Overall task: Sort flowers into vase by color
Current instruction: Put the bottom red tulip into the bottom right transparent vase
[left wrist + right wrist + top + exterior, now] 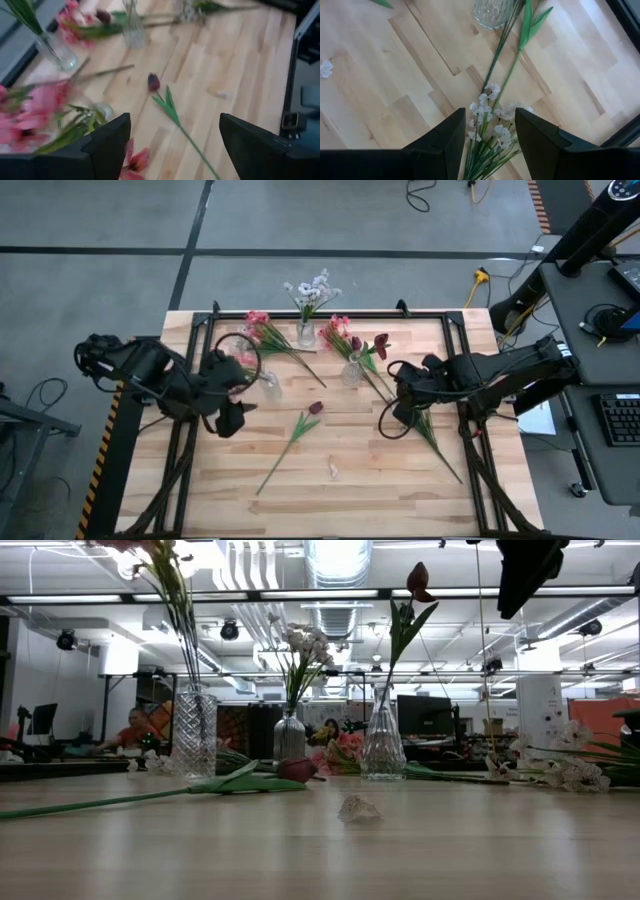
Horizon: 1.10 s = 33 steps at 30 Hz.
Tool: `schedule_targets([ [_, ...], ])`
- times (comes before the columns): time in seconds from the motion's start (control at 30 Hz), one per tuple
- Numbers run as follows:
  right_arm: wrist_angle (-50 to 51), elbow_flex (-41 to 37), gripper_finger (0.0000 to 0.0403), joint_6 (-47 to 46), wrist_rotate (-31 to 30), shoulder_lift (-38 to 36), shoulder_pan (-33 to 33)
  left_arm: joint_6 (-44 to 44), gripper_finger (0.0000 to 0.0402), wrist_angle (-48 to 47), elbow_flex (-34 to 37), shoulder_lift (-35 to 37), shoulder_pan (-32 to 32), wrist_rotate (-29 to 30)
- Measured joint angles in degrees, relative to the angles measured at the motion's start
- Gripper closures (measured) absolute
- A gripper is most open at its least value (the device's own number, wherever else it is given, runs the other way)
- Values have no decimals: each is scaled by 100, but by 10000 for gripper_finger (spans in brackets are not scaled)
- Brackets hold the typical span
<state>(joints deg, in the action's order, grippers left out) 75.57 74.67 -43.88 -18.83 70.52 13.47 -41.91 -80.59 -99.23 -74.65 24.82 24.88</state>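
Three glass vases stand on the wooden table (200,500). The far one (305,336) holds white flowers, the middle one (352,372) a dark red tulip (418,582), and the left one (270,386) pink flowers (30,107). Another dark red tulip (315,408) lies flat on the table, with its stalk toward the near edge. My left gripper (172,145) hovers open beside the left vase. My right gripper (490,145) stands open above white flowers (487,112) lying on the table. It shows in the low view only as a dark shape (530,570).
Loose pink stems (262,326) lie near the far edge, and more pink ones (340,328) lie behind the middle vase. A small fallen petal (333,471) sits on bare boards near the front. A black frame (190,330) borders the table. A desk with equipment (610,330) stands to the right.
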Motion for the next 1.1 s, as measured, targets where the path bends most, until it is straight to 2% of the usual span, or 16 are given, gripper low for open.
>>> schedule_targets([
  [0.43,2,0,238,-3,-55,0,-13,453,116,26,-1480,-299,419,-10],
  [0.6,11,0,238,-46,-55,0,-13,-111,116,-586,-1724,-661,1072,-1040],
  [0.67,20,-1,238,-46,-53,0,-11,-662,116,-953,-1632,-846,1476,-1080],
  [0.8,28,0,238,-45,-53,0,-11,-1581,116,-768,-1077,-1114,2154,-1069],
  [0.97,46,0,238,8,-27,2,0,-3249,122,-888,-323,-1370,2908,-1091],
  [1.1,44,0,238,24,-27,2,20,-3543,141,-231,339,-1327,3333,-602],
])
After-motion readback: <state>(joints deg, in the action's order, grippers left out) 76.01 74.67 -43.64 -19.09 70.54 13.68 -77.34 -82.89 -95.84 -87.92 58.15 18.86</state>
